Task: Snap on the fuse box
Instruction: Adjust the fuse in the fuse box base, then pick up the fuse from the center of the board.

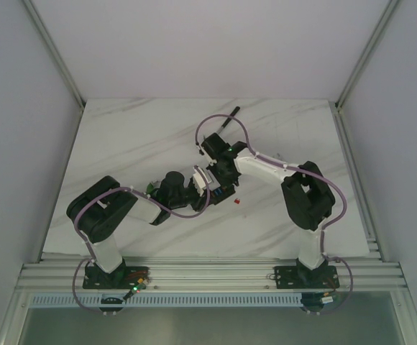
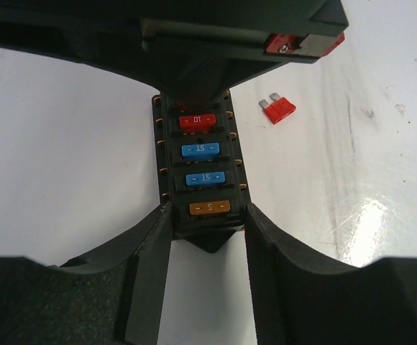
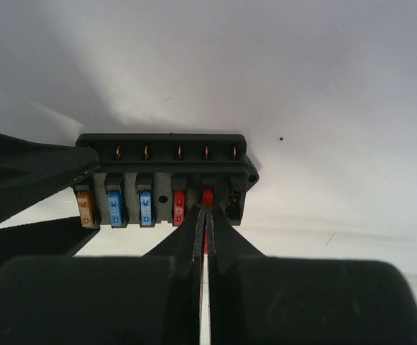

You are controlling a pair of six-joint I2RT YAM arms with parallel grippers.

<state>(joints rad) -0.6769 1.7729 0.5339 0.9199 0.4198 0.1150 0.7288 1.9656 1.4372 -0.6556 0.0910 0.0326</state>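
The fuse box (image 2: 203, 165) is a small black block lying on the white table, with one red, two blue and one orange fuse seated in its face. My left gripper (image 2: 208, 230) is shut on its orange-fuse end, one finger on each side. My right gripper (image 3: 207, 208) is shut empty, its fingertips pressing on a small red fuse (image 3: 208, 195) at the slot beside the seated red fuse on the fuse box (image 3: 165, 147). In the top view both grippers meet over the fuse box (image 1: 221, 189) at the table's middle. The slot at the far end looks empty.
A loose red fuse (image 2: 277, 108) lies on the table just right of the box, also visible from above as the loose fuse (image 1: 236, 203). A slim black tool (image 1: 226, 117) lies at the back. A small green part (image 1: 149, 188) shows beside the left arm.
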